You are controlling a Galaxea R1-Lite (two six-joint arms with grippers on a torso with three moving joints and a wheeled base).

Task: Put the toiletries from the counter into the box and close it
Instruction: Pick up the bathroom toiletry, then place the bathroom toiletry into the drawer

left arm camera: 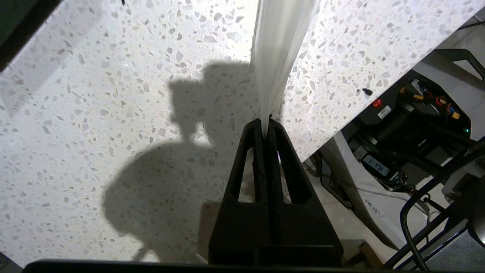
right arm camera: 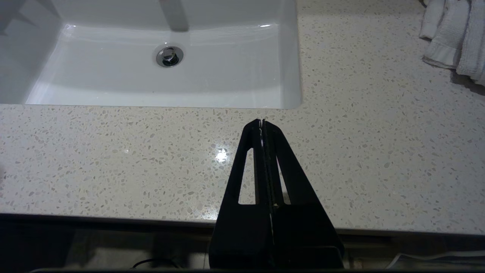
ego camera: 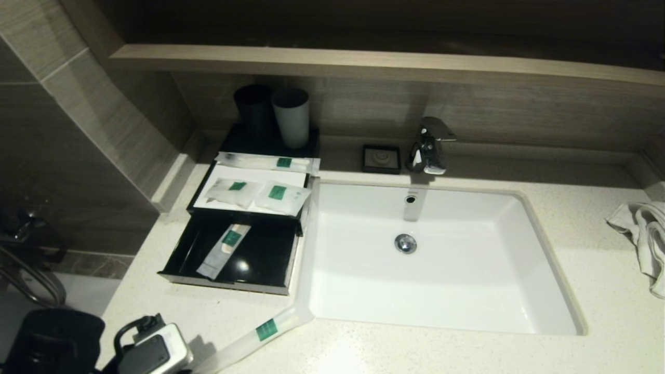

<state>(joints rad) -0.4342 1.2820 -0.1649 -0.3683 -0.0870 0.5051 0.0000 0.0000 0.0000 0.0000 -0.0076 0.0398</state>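
Speckled counter [left arm camera: 94,132]; left gripper [left arm camera: 267,123] clamped on slim packet [left arm camera: 280,49], low near the front edge.

The box [ego camera: 208,179] stands at the counter's [ego camera: 467,353] back left corner, left of the sink [ego camera: 540,270]. Two pouches [ego camera: 231,191] [ego camera: 283,196] lie on its top panel; one long packet [ego camera: 265,162] lies along the panel's rear edge. Another packet [ego camera: 222,250] lies in the open drawer [ego camera: 182,249]. A fourth long packet [ego camera: 254,337] is held in the left gripper near the counter's front edge, reaching the sink's front left corner. A towel [ego camera: 641,234] lies at the right edge.
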